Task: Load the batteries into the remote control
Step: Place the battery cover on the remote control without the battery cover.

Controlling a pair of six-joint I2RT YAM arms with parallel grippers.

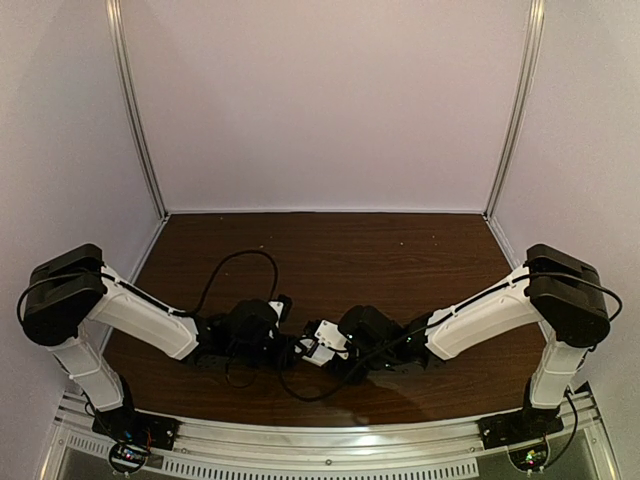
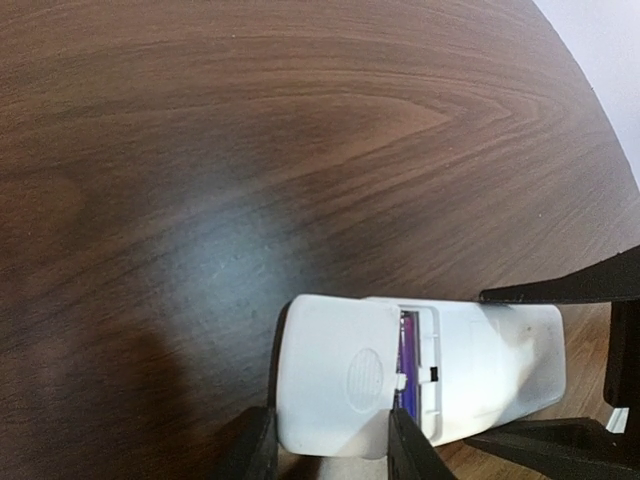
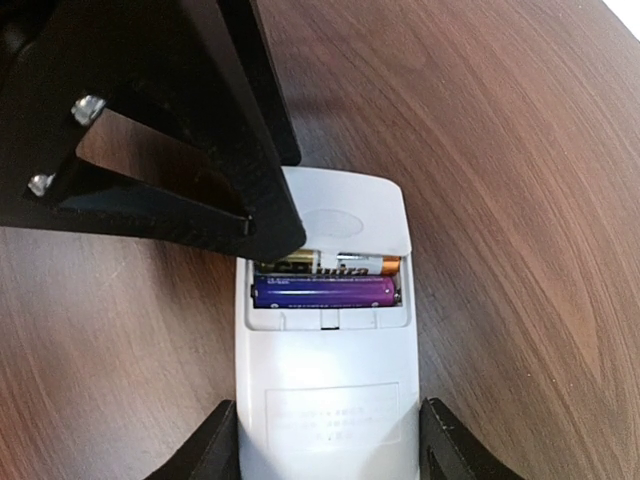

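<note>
The white remote control (image 3: 330,400) lies back-up just above the table, and my right gripper (image 3: 328,450) is shut on its lower end. Its battery bay is partly uncovered, with the purple battery (image 3: 325,292) and the gold battery (image 3: 350,265) side by side inside. The white battery cover (image 2: 335,375) sits over the far end of the remote control (image 2: 495,360), covering part of the bay. My left gripper (image 2: 330,440) is shut on that cover's sides. A strip of the purple battery (image 2: 408,360) shows past the cover's edge. In the top view both grippers meet at the remote control (image 1: 325,343).
The dark wood table (image 1: 400,250) is boxed in by pale walls at the back and sides. A black cable (image 1: 235,262) loops over the table behind the left arm. The left gripper's black finger (image 3: 170,130) overhangs the cover (image 3: 345,215).
</note>
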